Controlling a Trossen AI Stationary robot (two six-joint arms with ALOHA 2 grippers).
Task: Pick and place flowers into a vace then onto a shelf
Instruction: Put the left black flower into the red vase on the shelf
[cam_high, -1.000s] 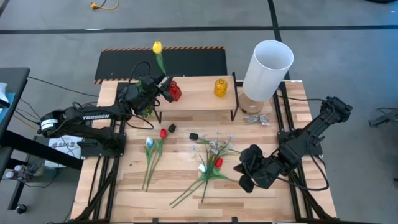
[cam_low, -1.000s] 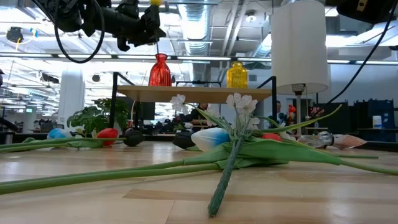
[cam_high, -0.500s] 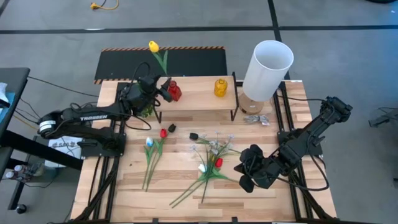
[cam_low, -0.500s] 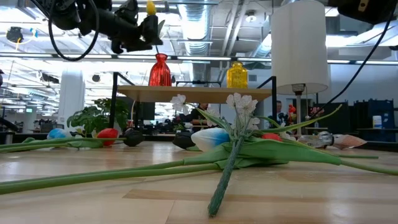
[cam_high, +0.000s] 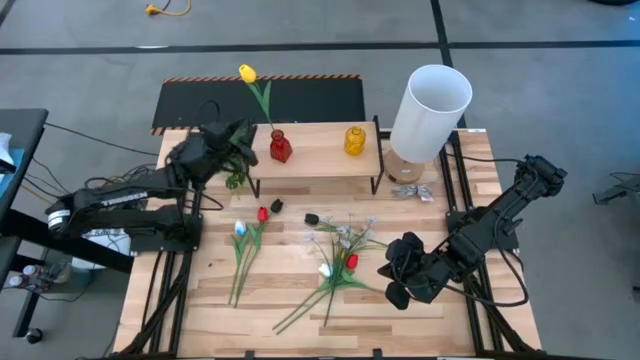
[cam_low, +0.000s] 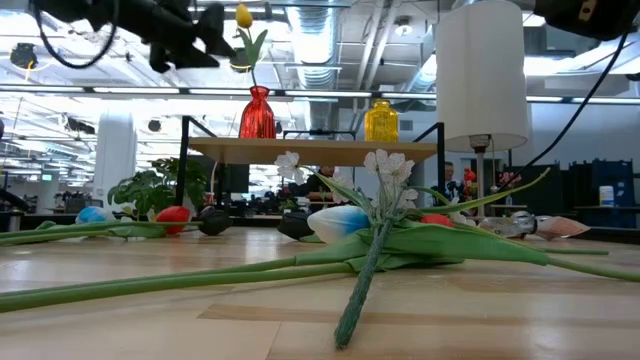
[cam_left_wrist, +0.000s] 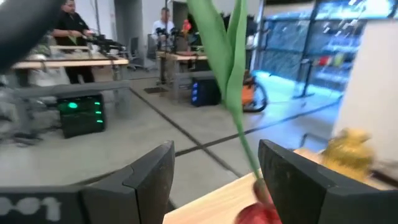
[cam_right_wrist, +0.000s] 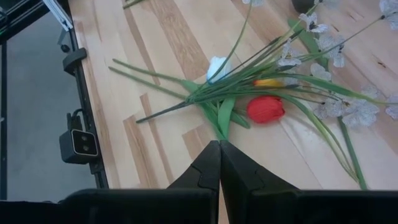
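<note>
- Left claw (cam_high: 232, 150) hangs spread wide just left of the red vase (cam_high: 280, 147), above the shelf's left end, pinching nothing; in the left wrist view its fingers (cam_left_wrist: 149, 180) stand apart on either side of the stem, clear of it.
- Yellow tulip (cam_high: 246, 73) stands in the red vase on the shelf (cam_high: 320, 160), its stem leaning a little toward the far left; in the low view the head (cam_low: 243, 15) sits high above the vase neck (cam_low: 258, 95).
- Judged from this, the step in hand is letting go and drawing clear: the claw should go straight back, away from the stem, with the fingers wide, so that neither pad brushes the leaf (cam_left_wrist: 227, 43) and tips the light vase.
- Left arm (cam_high: 120, 195) reaches from the desk's left edge up toward the shelf corner, wrist raised above shelf level.
- More flowers lie loose on the desk (cam_high: 270, 300): a red and a pale blue tulip (cam_high: 240, 229) near the left, a tangle with a red head (cam_high: 351, 261) and white sprays in the middle.
- Yellow vase (cam_high: 354, 141) stands empty on the shelf, right of the red one; a white lamp (cam_high: 430, 110) stands at the shelf's right end.
- Right claw (cam_right_wrist: 219, 163) is pressed together and empty, well above the desk beside the middle tangle, its arm (cam_high: 500, 215) folded in from the right edge, waiting.
</note>
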